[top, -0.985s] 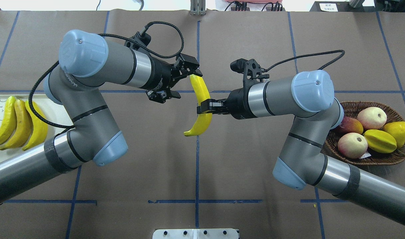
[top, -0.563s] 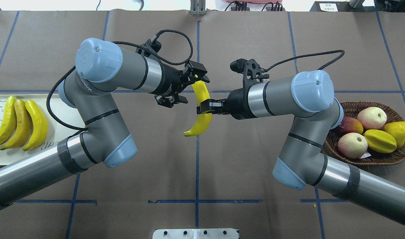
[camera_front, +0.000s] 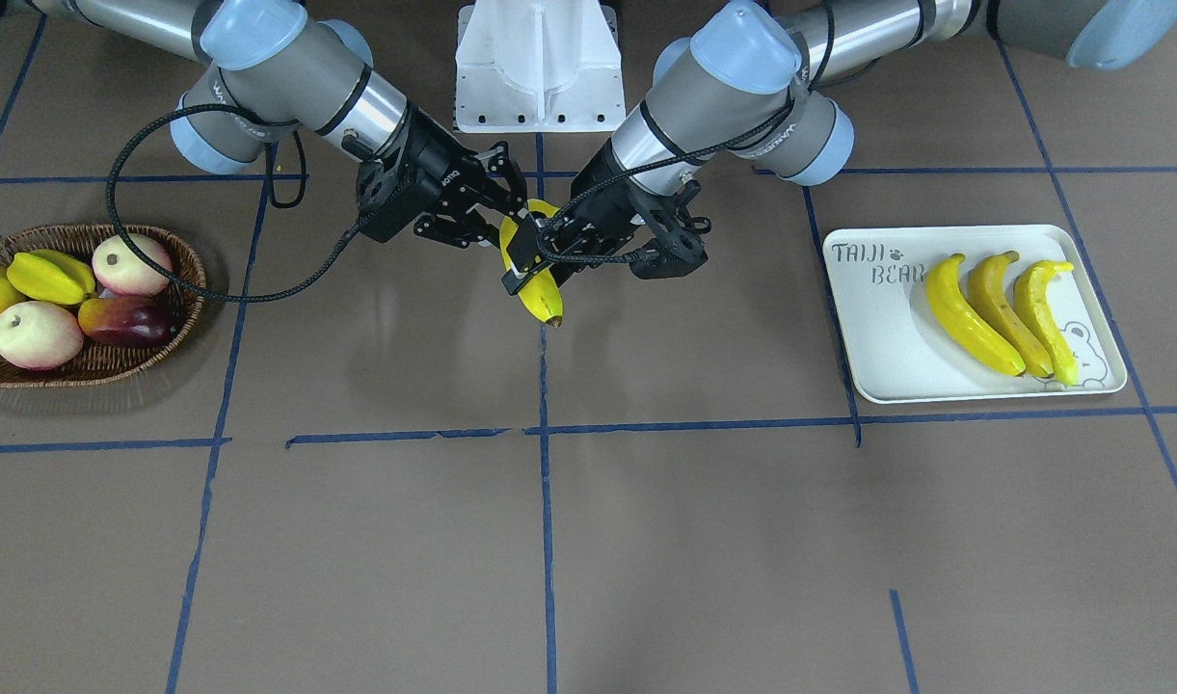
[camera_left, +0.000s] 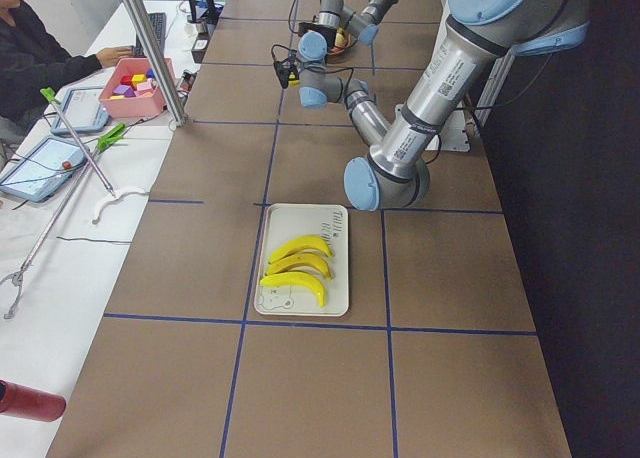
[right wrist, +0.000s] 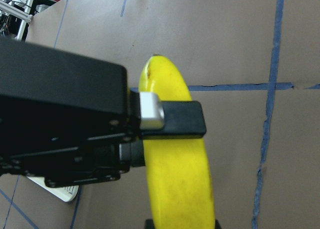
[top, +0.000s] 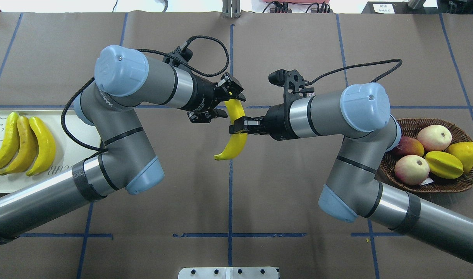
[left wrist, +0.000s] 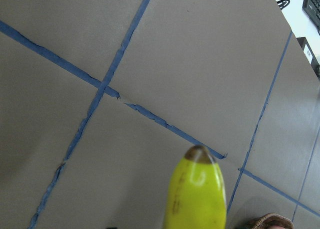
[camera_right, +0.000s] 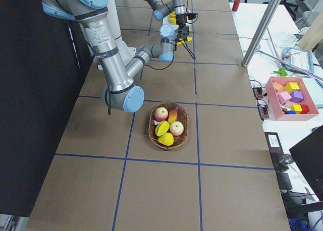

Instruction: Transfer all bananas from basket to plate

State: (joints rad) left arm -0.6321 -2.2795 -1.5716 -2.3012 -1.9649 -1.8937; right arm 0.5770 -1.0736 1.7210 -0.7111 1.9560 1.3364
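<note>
Banana midair; R gripper pinching its middle; L gripper spread round upper end.

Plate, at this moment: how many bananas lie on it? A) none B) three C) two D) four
B: three bananas lie side by side on the plate, while the fourth banana is held above the table in the right claw.

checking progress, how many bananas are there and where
4. Three bananas lie side by side on the plate; the fourth is held above mid-table by the right gripper, left gripper open at its end. None shows in the basket.
</note>
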